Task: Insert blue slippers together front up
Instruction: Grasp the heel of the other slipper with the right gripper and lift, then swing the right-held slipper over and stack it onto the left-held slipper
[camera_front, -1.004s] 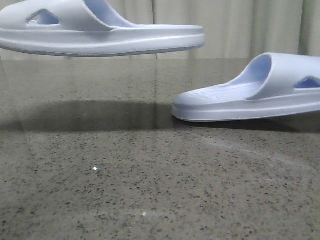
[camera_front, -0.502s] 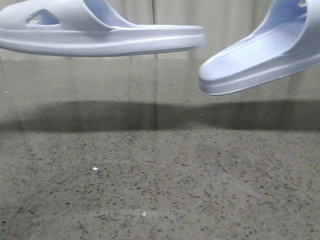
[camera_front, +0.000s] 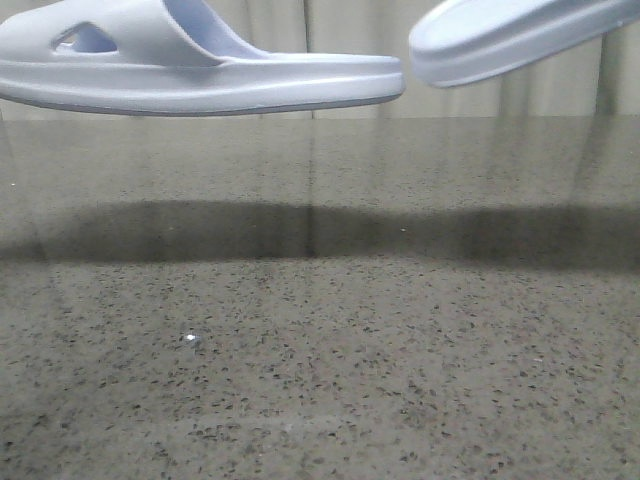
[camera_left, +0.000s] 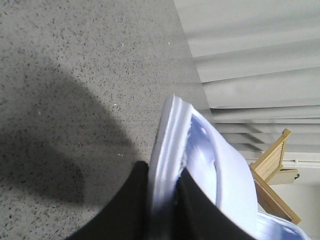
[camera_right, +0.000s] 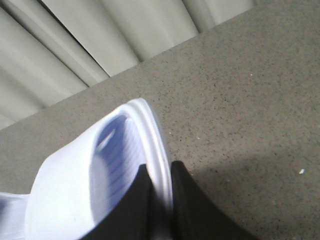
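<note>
Both pale blue slippers hang in the air above the dark speckled table (camera_front: 320, 330). The left slipper (camera_front: 200, 70) lies level at the top left of the front view, strap with a triangular hole showing. In the left wrist view my left gripper (camera_left: 165, 172) is shut on that slipper's (camera_left: 200, 150) sole edge, one black finger on each side. The right slipper (camera_front: 500, 35) is at the top right, only part of its sole in view, its near end tipped down toward the other. My right gripper (camera_right: 159, 172) is shut on its (camera_right: 100, 170) sole edge. Neither gripper shows in the front view.
A pleated pale curtain (camera_front: 350, 30) hangs behind the table's far edge. The slippers' shadows (camera_front: 300, 235) lie across the middle of the table. In the left wrist view a wooden frame (camera_left: 272, 160) stands beyond the table, near the curtain.
The right slipper has been lifted off the table and raised to the top right, its near end now close to the left slipper's end. The left slipper has hardly moved.
</note>
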